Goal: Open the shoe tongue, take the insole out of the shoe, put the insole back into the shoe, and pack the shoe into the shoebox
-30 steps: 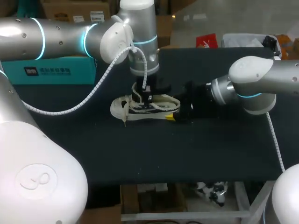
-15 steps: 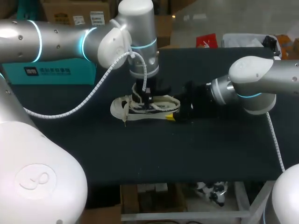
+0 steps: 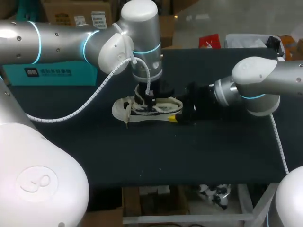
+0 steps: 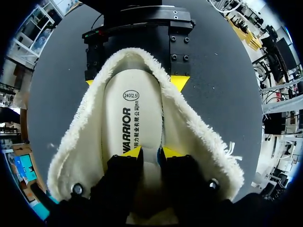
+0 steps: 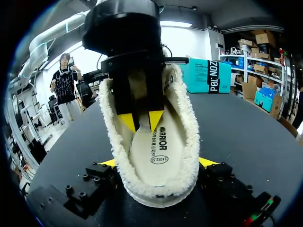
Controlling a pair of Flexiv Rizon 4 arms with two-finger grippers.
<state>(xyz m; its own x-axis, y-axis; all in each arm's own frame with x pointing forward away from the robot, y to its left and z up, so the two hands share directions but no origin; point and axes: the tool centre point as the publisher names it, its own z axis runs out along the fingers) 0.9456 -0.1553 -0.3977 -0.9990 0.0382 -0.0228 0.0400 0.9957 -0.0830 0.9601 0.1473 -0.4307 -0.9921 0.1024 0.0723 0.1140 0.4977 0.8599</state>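
Note:
A white fleece-lined shoe (image 3: pixel 127 111) lies on its sole on the dark table, toe to the left. Its cream insole (image 4: pixel 135 118) lies flat inside, also seen in the right wrist view (image 5: pixel 158 156). My left gripper (image 4: pixel 151 154) points down into the shoe's opening (image 5: pixel 141 120), with its yellow fingertips (image 4: pixel 132 152) a little apart just above the insole and holding nothing. My right gripper (image 5: pixel 158 163) reaches in from the right (image 3: pixel 176 115), its fingers set wide against both sides of the heel. The teal shoebox (image 3: pixel 47 73) stands at the back left.
The table's front half (image 3: pixel 156 156) is bare dark surface. The left arm's white cable (image 3: pixel 94 97) hangs over the table to the shoe's left.
The left gripper's fingers have parted inside the shoe, where they were together before. The left wrist has shifted slightly right. The right arm and the shoe have not moved.

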